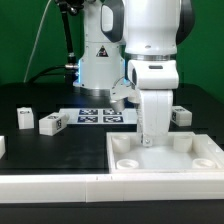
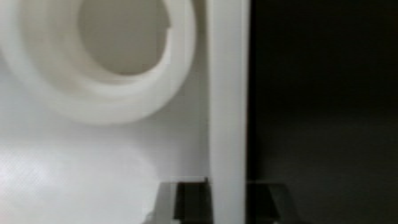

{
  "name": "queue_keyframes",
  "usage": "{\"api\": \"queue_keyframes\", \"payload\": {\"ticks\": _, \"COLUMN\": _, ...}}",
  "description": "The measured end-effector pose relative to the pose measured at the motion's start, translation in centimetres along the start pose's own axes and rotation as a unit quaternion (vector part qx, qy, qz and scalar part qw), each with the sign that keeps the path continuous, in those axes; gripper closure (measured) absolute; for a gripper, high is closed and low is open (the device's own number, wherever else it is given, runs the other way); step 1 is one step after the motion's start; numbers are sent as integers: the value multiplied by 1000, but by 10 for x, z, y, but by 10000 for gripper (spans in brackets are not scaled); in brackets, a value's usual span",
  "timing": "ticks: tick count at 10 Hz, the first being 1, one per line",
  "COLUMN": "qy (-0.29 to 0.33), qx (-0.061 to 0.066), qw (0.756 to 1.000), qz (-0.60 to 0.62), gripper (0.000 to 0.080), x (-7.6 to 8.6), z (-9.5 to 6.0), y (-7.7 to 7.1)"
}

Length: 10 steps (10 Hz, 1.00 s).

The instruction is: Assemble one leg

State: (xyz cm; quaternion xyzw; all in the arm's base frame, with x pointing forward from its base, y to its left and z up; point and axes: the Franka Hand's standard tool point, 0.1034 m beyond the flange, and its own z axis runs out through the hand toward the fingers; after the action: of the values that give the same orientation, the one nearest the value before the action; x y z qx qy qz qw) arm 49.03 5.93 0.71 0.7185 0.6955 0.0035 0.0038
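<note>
The legs are small white blocks with marker tags lying on the black table: one and another at the exterior view's left, a third at the right behind the arm. My gripper points straight down at the back rim of the large white square piece with round corner sockets. In the wrist view the gripper straddles that piece's thin upright rim, a dark finger pressed on each side. A round socket lies just beside it. No leg is in the gripper.
The marker board lies flat behind the gripper, in front of the arm's base. A white raised bar runs along the table's front and meets the square piece. Another white part shows at the exterior view's left edge.
</note>
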Motion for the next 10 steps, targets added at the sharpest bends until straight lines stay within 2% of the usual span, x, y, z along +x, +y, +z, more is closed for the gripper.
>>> {"api": "queue_keyframes", "payload": {"ticks": 2, "qy": 0, "qx": 0, "qw": 1000, "qz": 1, "gripper": 742, "x": -1, "z": 0, "y": 0}}
{"api": "queue_keyframes", "payload": {"ticks": 3, "qy": 0, "qx": 0, "qw": 1000, "qz": 1, "gripper": 641, "x": -1, "z": 0, "y": 0}}
{"api": "queue_keyframes", "payload": {"ticks": 4, "qy": 0, "qx": 0, "qw": 1000, "qz": 1, "gripper": 435, "x": -1, "z": 0, "y": 0}}
{"api": "queue_keyframes", "payload": {"ticks": 5, "qy": 0, "qx": 0, "qw": 1000, "qz": 1, "gripper": 435, "x": -1, "z": 0, "y": 0}}
{"api": "queue_keyframes", "payload": {"ticks": 6, "qy": 0, "qx": 0, "qw": 1000, "qz": 1, "gripper": 264, "x": -1, "z": 0, "y": 0}}
{"api": "queue_keyframes", "payload": {"ticks": 7, "qy": 0, "qx": 0, "qw": 1000, "qz": 1, "gripper": 174, "x": -1, "z": 0, "y": 0}}
{"api": "queue_keyframes", "payload": {"ticks": 10, "qy": 0, "qx": 0, "qw": 1000, "qz": 1, "gripper": 154, "x": -2, "z": 0, "y": 0}}
